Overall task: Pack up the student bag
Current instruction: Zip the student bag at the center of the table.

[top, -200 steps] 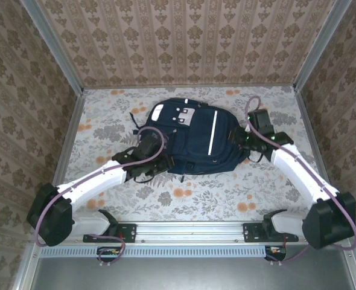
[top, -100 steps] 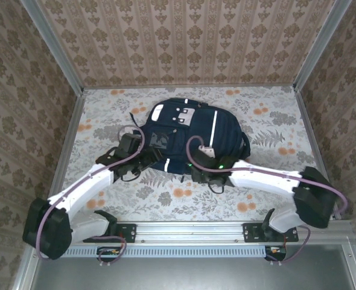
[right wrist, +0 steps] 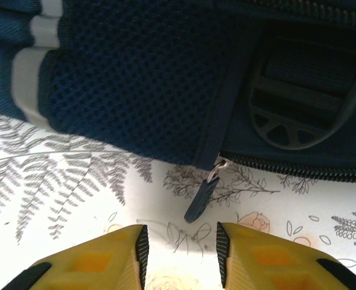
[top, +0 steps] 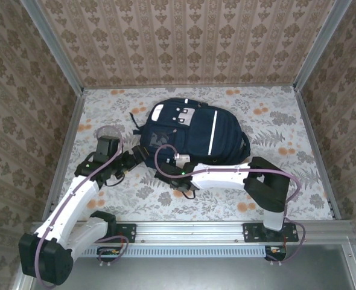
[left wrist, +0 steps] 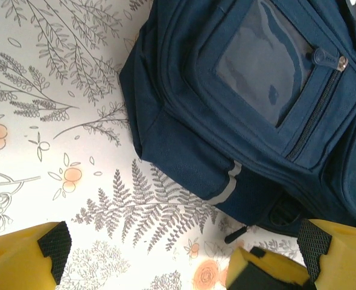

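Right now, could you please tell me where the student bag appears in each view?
Top external: student bag mid-table, toward the back.
Left wrist: student bag upper right, one corner reaching centre.
Right wrist: student bag across the top.
Shared landmark: fern-print tablecloth under it.

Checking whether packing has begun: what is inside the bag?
Its inside is hidden: the bag lies flat, its fabric covering any contents. The front pocket zip looks closed; the clear window shows dark fabric behind it.
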### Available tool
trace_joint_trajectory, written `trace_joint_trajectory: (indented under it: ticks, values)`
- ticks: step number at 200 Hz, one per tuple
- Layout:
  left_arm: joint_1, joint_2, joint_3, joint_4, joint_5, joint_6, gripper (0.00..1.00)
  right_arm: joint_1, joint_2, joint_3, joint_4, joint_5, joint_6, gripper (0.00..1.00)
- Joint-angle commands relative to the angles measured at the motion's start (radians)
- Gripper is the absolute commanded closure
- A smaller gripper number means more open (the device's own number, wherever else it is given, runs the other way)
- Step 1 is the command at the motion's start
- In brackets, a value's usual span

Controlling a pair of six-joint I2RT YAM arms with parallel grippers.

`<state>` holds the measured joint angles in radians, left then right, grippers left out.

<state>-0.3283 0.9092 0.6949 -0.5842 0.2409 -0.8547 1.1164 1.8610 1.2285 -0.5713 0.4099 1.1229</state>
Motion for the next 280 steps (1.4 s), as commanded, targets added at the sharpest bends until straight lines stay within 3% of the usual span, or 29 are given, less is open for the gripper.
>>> trace_joint_trajectory:
  ticks: [1, 120, 178, 186, 237, 280]
  values:
    - [0.008, -0.032, -0.008, -0.043, 0.037, 0.025, 0.00, -0.002, 0.046, 0.035, -0.102, 0.058, 0.083, 0.61]
    - [0.009, -0.048, -0.034, -0.033, 0.060, 0.005, 0.00, -0.041, 0.149, 0.074, -0.054, 0.078, 0.087, 0.62]
    - [-0.001, -0.023, -0.068, 0.055, 0.097, -0.063, 0.00, -0.039, 0.105, 0.057, -0.052, 0.087, 0.060, 0.96]
    - [-0.010, -0.018, -0.078, 0.079, 0.102, -0.087, 0.01, -0.039, 0.091, 0.044, -0.049, 0.087, 0.060, 1.00]
    - [-0.164, 0.067, -0.167, 0.325, 0.071, -0.283, 0.11, -0.041, -0.002, -0.019, 0.027, 0.056, -0.018, 1.00]
    - [-0.263, 0.219, -0.160, 0.482, -0.016, -0.343, 0.19, -0.050, -0.034, -0.047, 0.074, 0.007, -0.048, 1.00]
